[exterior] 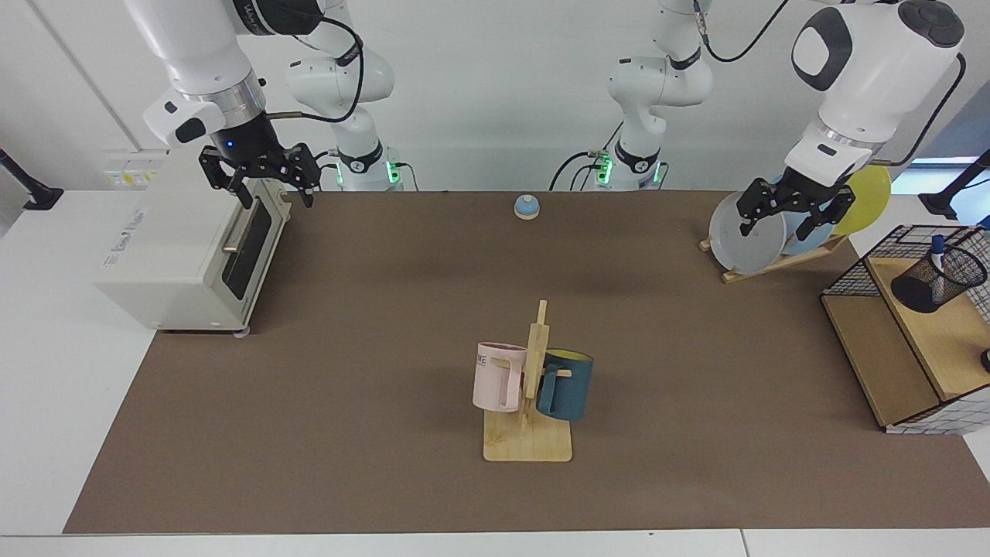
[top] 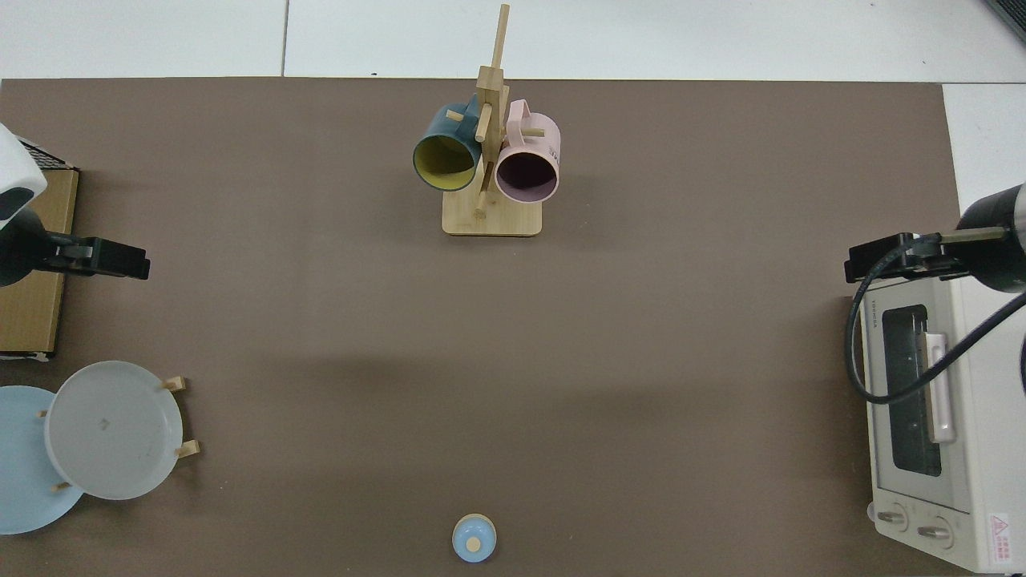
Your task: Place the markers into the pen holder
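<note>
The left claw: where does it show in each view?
Facing view: left claw, open, hangs in front of the grey plate at the picture's right.
Top view: left claw at the left edge, above the grey plate.
Shared landmark: the grey plate on its rack.

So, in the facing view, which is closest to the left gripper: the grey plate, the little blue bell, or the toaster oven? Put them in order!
From the left gripper:
1. The grey plate, right beneath it on the rack.
2. The blue bell, mid-table at the far edge.
3. The toaster oven, across the table under the waiting right gripper.
</note>
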